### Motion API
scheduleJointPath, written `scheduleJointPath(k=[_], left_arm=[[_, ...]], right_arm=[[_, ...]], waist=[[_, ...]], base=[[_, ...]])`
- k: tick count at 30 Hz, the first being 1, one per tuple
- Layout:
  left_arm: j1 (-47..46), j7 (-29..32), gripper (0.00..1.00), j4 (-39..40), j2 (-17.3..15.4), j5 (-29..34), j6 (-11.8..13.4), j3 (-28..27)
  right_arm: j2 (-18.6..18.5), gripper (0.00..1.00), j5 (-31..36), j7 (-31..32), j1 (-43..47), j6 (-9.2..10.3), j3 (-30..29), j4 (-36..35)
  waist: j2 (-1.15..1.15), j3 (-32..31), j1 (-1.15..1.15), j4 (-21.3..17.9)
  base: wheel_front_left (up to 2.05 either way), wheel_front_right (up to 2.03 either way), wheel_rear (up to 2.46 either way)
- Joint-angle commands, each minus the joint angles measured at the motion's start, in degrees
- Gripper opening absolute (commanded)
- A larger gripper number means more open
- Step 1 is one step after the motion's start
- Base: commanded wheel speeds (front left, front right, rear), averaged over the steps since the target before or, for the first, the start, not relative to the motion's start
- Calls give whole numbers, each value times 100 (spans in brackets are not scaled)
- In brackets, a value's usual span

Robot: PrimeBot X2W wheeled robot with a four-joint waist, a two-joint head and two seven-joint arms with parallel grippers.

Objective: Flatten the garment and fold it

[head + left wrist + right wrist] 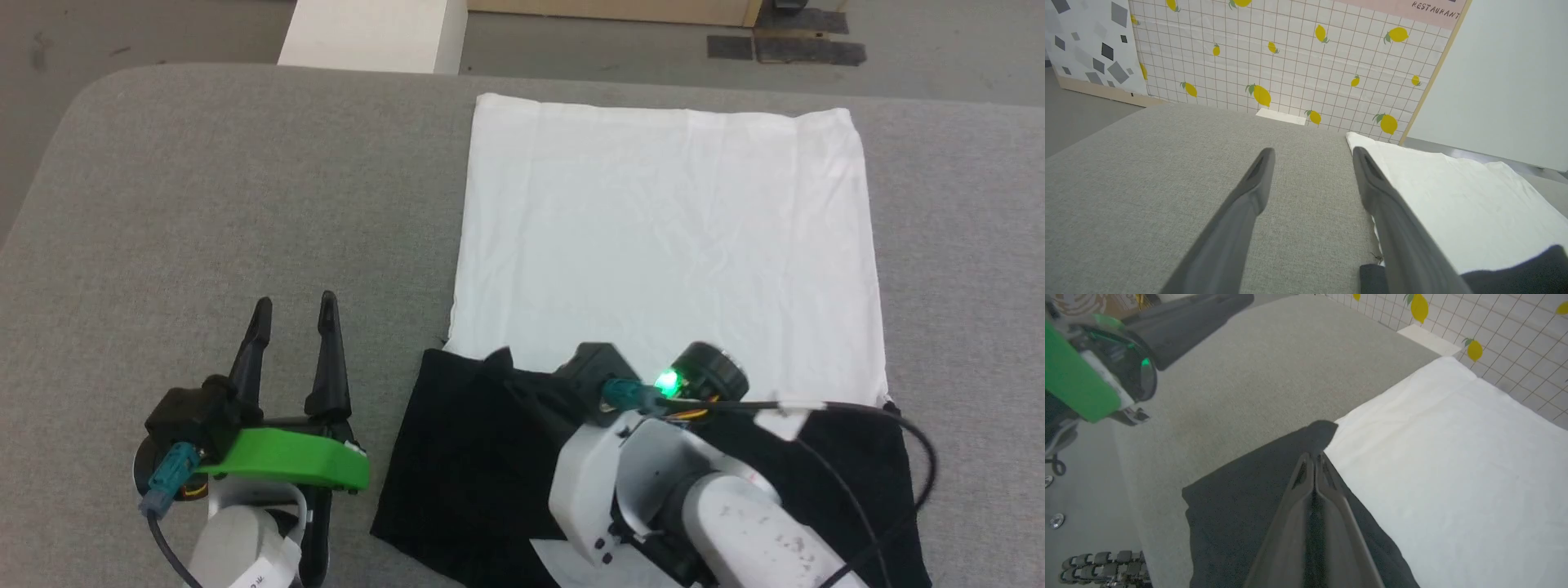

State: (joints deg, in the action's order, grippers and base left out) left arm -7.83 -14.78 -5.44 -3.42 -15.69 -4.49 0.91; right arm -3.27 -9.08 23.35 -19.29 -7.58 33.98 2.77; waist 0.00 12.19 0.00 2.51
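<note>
**STATUS: GARMENT ON TABLE, LEFT JAWS RELEASED, RIGHT JAWS CLENCHED**

**Head view.** You will find the garment [669,237] lying flat on the grey table [204,204], spread from the centre of the picture toward 3 o'clock. Its white body forms a smooth rectangle. Its black part lies along the 6 o'clock edge of the white panel. The left gripper [295,300] sits at 7 o'clock, over bare table, just beside the black cloth and clear of it. Its jaws stand released, wide apart and pointing to 12 o'clock. A green cover [286,461] sits on its wrist. The right gripper [501,359] reaches in from 5 o'clock over the black cloth. Its dark fingers are hard to tell from the fabric here.

**Left wrist view.** The left gripper [1313,152] shows both fingers spread, with bare table between them. The garment [1453,196] lies at 3 to 4 o'clock, its white edge beside the right-hand finger. A lemon-patterned wall [1290,61] stands at 12 o'clock.

**Right wrist view.** The right gripper [1314,456] has its jaws clenched, finger against finger. The tips rest over the black cloth, next to the line where it meets the white body of the garment [1453,465]. You cannot tell whether any cloth is pinched between them. The green cover [1069,375] appears at 10 o'clock.
</note>
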Motion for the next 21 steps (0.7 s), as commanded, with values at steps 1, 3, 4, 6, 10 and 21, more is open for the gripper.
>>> scheduleJointPath(k=[1,3,4,6,10,21], left_arm=[[-143,-22,100,-21,22,-13,-20,1],[-164,-22,100,-20,28,-12,-11,18],[-172,-22,100,-21,31,-15,-3,26],[-178,-22,100,-18,36,-21,8,37],[-190,-22,100,-21,42,-30,21,51],[-176,-22,100,-138,20,31,-45,36]], right_arm=[[15,0,-59,-72,-135,9,111,227],[22,0,-124,-123,-233,9,283,594],[24,0,-166,-150,-293,9,396,786],[28,0,-274,-184,-381,9,537,1110],[31,0,-552,-177,-543,9,882,1642],[-46,100,-1784,-919,-740,9,961,1206]], waist=[[0,106,0,106],[0,147,0,139],[0,165,0,156],[0,189,0,173],[0,223,0,184],[0,76,0,-49]], base=[[0,0,0],[0,0,0],[0,0,0],[0,0,0],[0,0,0],[0,0,0]])
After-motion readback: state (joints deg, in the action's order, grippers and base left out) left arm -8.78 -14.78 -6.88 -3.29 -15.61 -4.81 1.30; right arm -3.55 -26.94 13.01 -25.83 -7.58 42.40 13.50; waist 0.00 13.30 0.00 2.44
